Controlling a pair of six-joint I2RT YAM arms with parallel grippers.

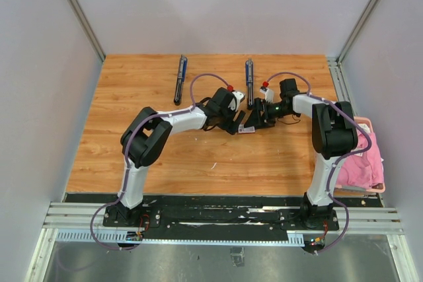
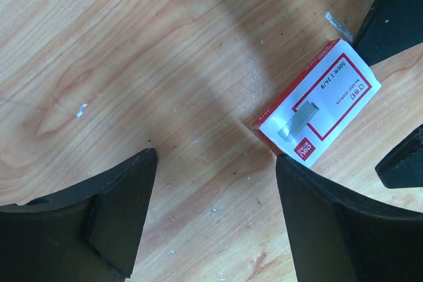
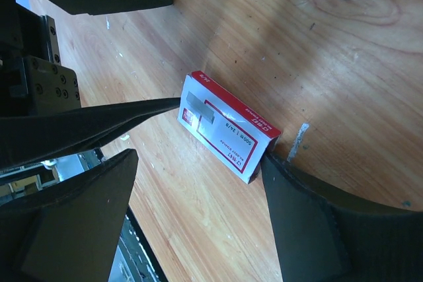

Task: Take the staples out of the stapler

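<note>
Two dark, slim staplers lie at the back of the table, one left [image 1: 180, 78] and one at centre [image 1: 249, 78]. A short silvery staple strip [image 2: 338, 26] lies on the wood beside a white box with red print [image 2: 317, 111]. The strip also shows in the right wrist view [image 3: 299, 141], by my right gripper's finger. A tiny silvery piece [image 2: 81, 110] lies further left. My left gripper [image 2: 215, 163] is open and empty over bare wood, one finger [image 2: 324, 216] at the box's corner. My right gripper [image 3: 198, 160] is open and empty, one finger [image 3: 317, 222] against the box's end [image 3: 228, 127].
Both grippers [image 1: 236, 122] [image 1: 254, 120] meet low over the table's middle, around the box [image 1: 247, 130]. A pink basket with a pink cloth [image 1: 365, 156] stands at the right edge. Grey walls enclose the wooden table [image 1: 156, 176].
</note>
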